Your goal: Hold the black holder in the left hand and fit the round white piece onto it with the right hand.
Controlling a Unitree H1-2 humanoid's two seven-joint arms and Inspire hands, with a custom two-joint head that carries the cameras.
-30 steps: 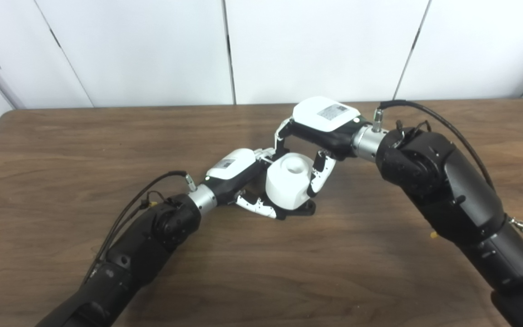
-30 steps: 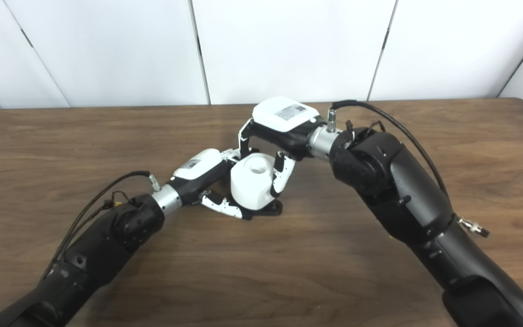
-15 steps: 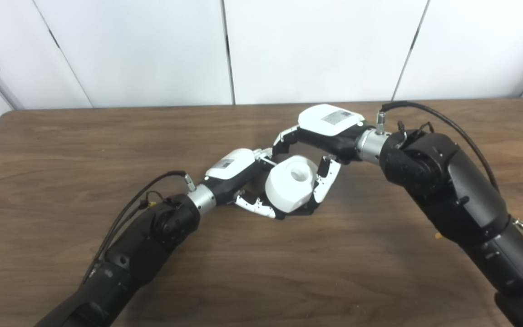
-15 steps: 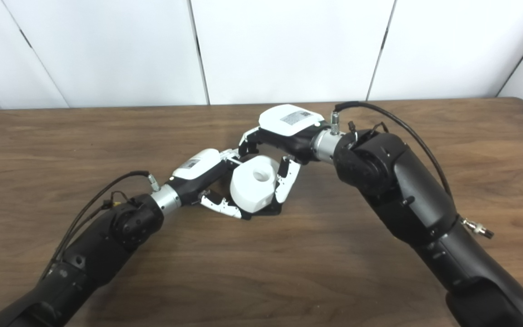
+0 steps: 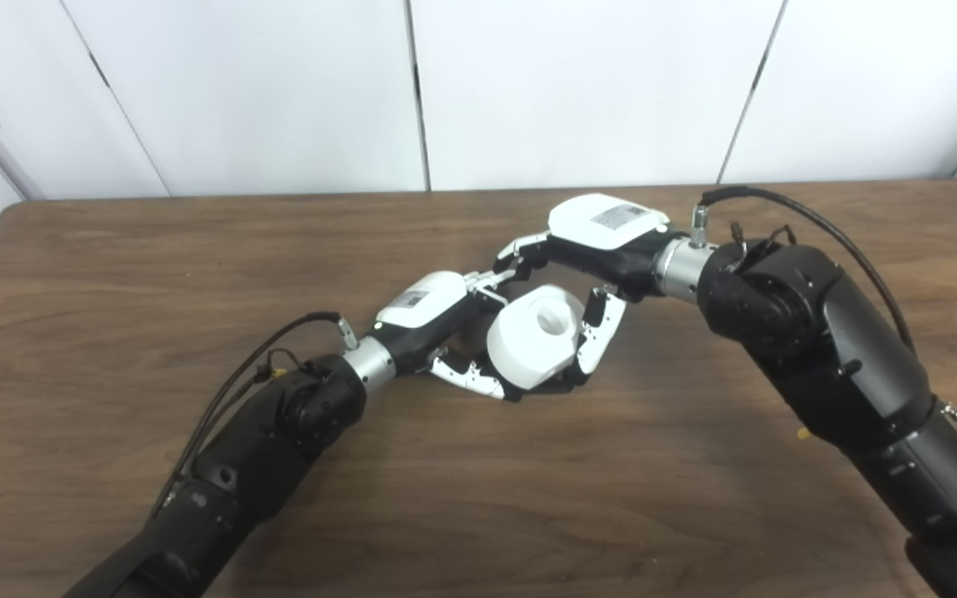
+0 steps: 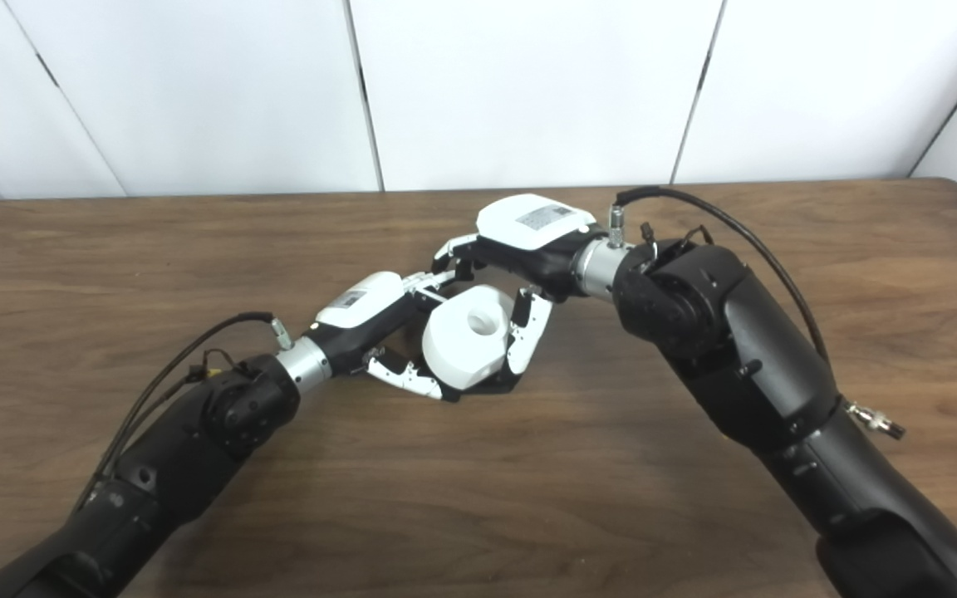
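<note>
Two hands meet at the centre of the frame around the round white piece [image 5: 532, 336], which sits tilted, its open bore facing up and to the right, on top of the black holder [image 5: 557, 384], of which only a dark sliver shows beneath it. The right hand [image 5: 586, 257] is partly open around the white piece, thumb down its right side and the other fingers held clear of it, beyond its upper left. The left hand [image 5: 445, 332] comes in from the lower left with fingers wrapped low around the holder, holding it up above the wooden table [image 5: 113, 274]. Judging by the tilt, the fitting step is under way but the piece does not look fully seated; the next move likely calls for levelling it and pressing it squarely down while the left hand braces the holder.
</note>
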